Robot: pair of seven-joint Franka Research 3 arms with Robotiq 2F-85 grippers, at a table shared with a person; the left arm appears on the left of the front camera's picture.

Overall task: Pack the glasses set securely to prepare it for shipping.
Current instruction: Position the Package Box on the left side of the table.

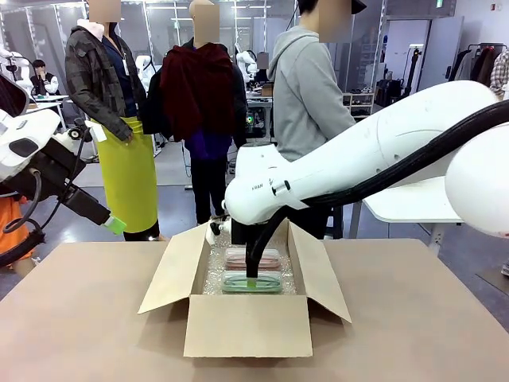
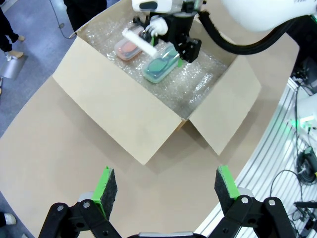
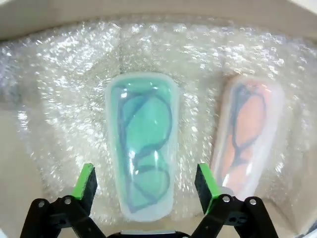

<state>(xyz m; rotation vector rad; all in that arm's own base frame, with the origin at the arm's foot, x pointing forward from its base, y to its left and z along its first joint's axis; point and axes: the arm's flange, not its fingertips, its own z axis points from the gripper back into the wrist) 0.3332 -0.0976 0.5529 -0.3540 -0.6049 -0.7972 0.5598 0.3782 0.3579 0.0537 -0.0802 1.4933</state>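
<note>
1. Front view. Cardboard box (image 1: 246, 326), brown and matt, stands mid-way across a plain tan table top (image 1: 413, 318) with its four flaps folded outward.
   - Crinkled, glossy bubble wrap (image 1: 213, 274) lines the box floor.
   - Two flat, rounded-rectangle cases with translucent lids lie on the wrap. The mint green case (image 1: 253, 283) is nearer and the pale pink case (image 1: 238, 256) lies just behind it.
   - A smooth white right arm (image 1: 342, 159) bends down into the box over them.
   - At the left, the left gripper (image 1: 114, 224) is raised, well apart from the box (one green pad visible; jaw spacing cannot be told from this angle).
   - A person (image 1: 310, 95) in a grey hooded top stands at the far side. Behind is a workshop room with a grey floor.

2. Left wrist view. The left gripper (image 2: 166, 184) has its jaws wide apart, holding nothing, above bare table top near a box corner. The right gripper (image 2: 168, 47) sits inside the box over the mint green case (image 2: 158, 69).

3. Right wrist view. The right gripper (image 3: 146, 182) has its jaws spread, one green pad on each side of the mint green case's near end, neither touching it.
   - Spectacle frames show through both lids.
   - The pale pink case (image 3: 247, 134) lies alongside, a strip of wrap between the two.
</note>
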